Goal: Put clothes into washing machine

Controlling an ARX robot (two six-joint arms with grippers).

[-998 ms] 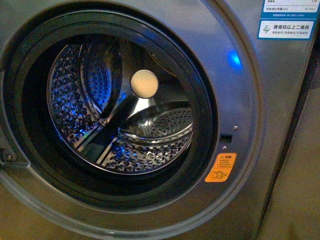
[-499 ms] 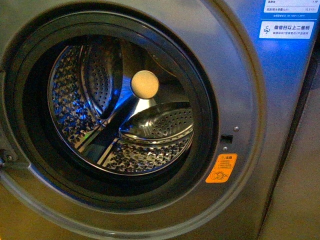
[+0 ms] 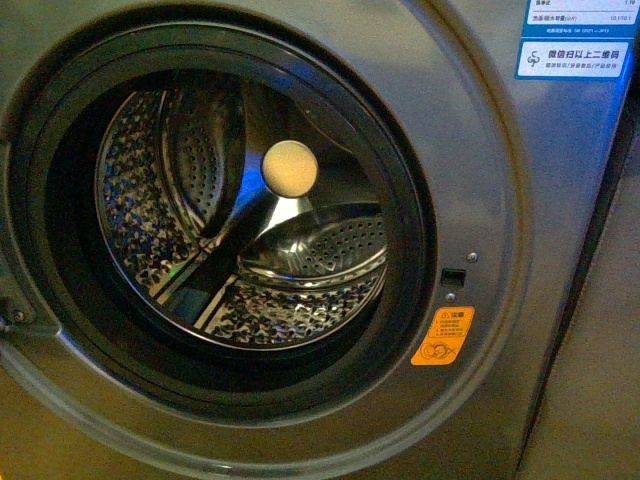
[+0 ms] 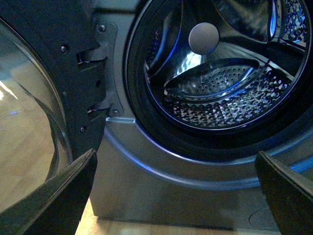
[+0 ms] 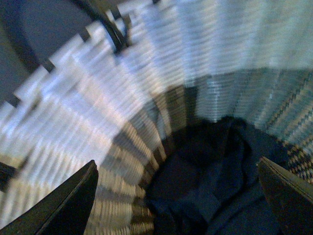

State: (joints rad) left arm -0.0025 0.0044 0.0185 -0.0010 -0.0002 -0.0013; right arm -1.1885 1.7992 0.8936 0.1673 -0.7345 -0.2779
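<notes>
The grey washing machine (image 3: 500, 200) fills the front view, its porthole open onto an empty perforated steel drum (image 3: 300, 300) with a cream round hub (image 3: 289, 168) at the back. The machine also shows in the left wrist view (image 4: 161, 186). My left gripper (image 4: 178, 196) is open and empty, low in front of the machine below the porthole. The dark navy clothes (image 5: 215, 181) lie bunched at the bottom of a woven basket (image 5: 122, 122) in the blurred right wrist view. My right gripper (image 5: 178, 196) is open above them, apart from the fabric. Neither arm shows in the front view.
The open door (image 4: 39, 112) with its glass bowl and hinge hangs beside the porthole in the left wrist view. An orange warning sticker (image 3: 441, 336) and blue-white labels (image 3: 575, 58) are on the front panel. Light wooden floor (image 4: 122, 227) lies under the machine.
The front view is nearly unchanged; only the blue light reflections on the drum and panel have faded and shifted.
</notes>
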